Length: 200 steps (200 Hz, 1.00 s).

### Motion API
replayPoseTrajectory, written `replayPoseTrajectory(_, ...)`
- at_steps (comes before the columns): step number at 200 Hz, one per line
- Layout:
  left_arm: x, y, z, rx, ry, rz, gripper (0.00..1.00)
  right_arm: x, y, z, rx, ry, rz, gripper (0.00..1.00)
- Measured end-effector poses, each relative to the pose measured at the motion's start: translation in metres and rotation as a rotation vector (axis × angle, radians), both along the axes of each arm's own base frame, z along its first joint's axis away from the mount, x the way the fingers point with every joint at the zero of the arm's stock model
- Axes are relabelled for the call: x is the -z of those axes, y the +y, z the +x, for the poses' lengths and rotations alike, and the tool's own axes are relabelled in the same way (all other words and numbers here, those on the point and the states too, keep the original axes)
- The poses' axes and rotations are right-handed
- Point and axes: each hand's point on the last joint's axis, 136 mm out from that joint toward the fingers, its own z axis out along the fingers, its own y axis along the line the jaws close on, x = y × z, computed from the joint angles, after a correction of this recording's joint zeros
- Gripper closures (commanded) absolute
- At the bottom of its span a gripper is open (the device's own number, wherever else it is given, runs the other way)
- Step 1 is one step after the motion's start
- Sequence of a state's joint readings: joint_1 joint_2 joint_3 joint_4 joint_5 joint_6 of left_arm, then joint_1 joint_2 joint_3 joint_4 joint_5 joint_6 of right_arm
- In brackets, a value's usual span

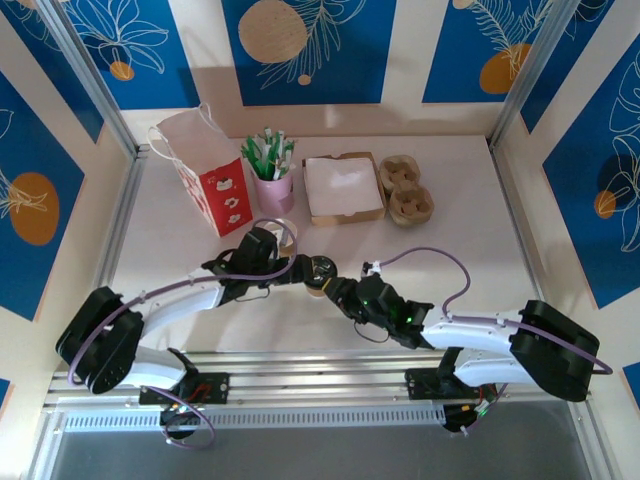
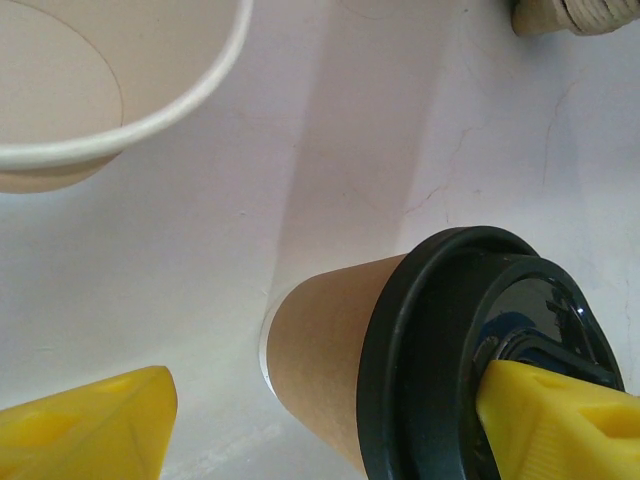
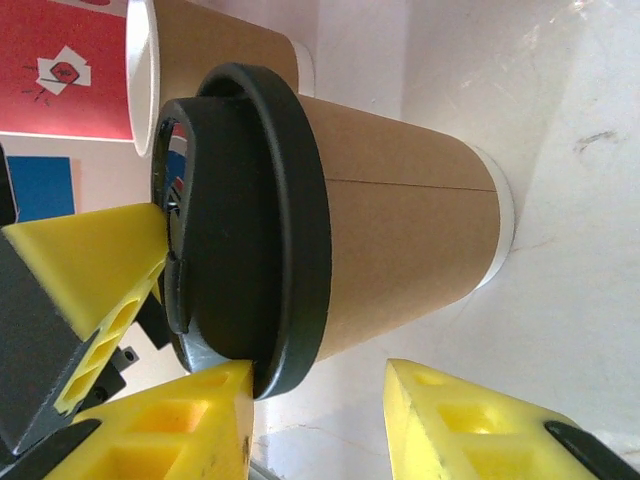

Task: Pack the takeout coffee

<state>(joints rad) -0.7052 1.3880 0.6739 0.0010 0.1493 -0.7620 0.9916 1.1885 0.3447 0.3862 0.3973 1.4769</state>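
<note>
The takeout coffee is a kraft-brown cup standing on the white table with a black lid on it. My left gripper is open and wide. One of its yellow fingers rests on top of the lid, and the other stands clear to the side. My right gripper comes in from the other side with its jaws apart. One of its fingertips touches the lid's rim, and the cup wall lies beyond the tips.
A second, open kraft cup stands just behind the lidded one. At the back stand a red-and-white paper bag, a pink cup of sticks, a box of white napkins and a pulp cup carrier.
</note>
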Motion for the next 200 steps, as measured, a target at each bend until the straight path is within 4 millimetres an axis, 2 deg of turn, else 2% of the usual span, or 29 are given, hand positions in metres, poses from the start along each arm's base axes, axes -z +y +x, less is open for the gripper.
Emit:
replayPoseTrajectory(149, 0.004, -0.008, 0.014, -0.029, -0.042, -0.041, 0.21, 0.004, 0.0, 0.011, 0.043, 0.074, -0.019, 0.65)
replayPoseTrajectory(200, 0.004, -0.009, 0.015, -0.03, -0.047, -0.046, 0.21, 0.001, -0.005, 0.014, 0.034, 0.088, -0.013, 0.62)
